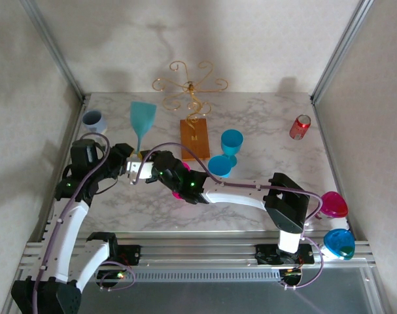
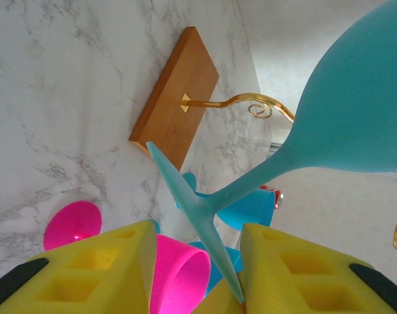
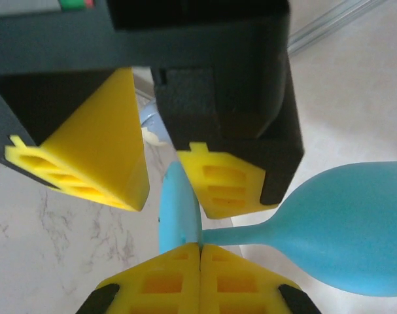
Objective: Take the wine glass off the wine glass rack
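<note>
The teal wine glass (image 1: 143,118) stands bowl up, left of the wine glass rack (image 1: 190,88) and free of its gold wire arms. Its stem runs down between my two grippers. My right gripper (image 3: 199,247) reaches in from the right and is shut, with the rim of the glass's foot (image 3: 180,209) pinched at its tips. My left gripper (image 2: 197,229) is open around that same foot (image 2: 185,190). The foot lies against the right-hand finger (image 2: 290,268) and clear of the other. From above, the left gripper (image 1: 129,167) and right gripper (image 1: 157,161) meet under the bowl.
The rack's orange-brown base (image 1: 195,139) sits mid-table. Two blue cups (image 1: 231,140) (image 1: 219,165) stand right of it. A pink glass (image 2: 178,275) stands below the right gripper. A red can (image 1: 300,127) is back right and a pale cup (image 1: 95,120) back left. Pink (image 1: 333,205) and teal (image 1: 340,243) pieces lie at the right edge.
</note>
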`<action>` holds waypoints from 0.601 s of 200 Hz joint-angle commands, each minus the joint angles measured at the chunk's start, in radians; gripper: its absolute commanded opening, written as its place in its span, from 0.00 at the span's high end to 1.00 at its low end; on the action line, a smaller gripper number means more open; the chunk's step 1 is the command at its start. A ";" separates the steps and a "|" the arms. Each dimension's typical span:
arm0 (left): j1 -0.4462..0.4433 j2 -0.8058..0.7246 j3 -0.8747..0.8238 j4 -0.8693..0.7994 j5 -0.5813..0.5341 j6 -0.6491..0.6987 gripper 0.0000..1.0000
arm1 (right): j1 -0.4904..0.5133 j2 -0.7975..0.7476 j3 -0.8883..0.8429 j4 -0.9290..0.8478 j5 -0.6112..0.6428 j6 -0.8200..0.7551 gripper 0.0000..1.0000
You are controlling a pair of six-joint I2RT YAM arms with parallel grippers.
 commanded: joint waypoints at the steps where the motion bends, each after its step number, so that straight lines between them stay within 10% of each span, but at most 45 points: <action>1: -0.011 0.007 -0.015 0.045 -0.013 -0.011 0.63 | 0.019 -0.001 -0.013 0.078 0.021 -0.024 1.00; 120: -0.014 0.030 -0.029 0.072 -0.020 -0.004 0.72 | 0.022 -0.027 -0.035 0.109 0.027 -0.033 1.00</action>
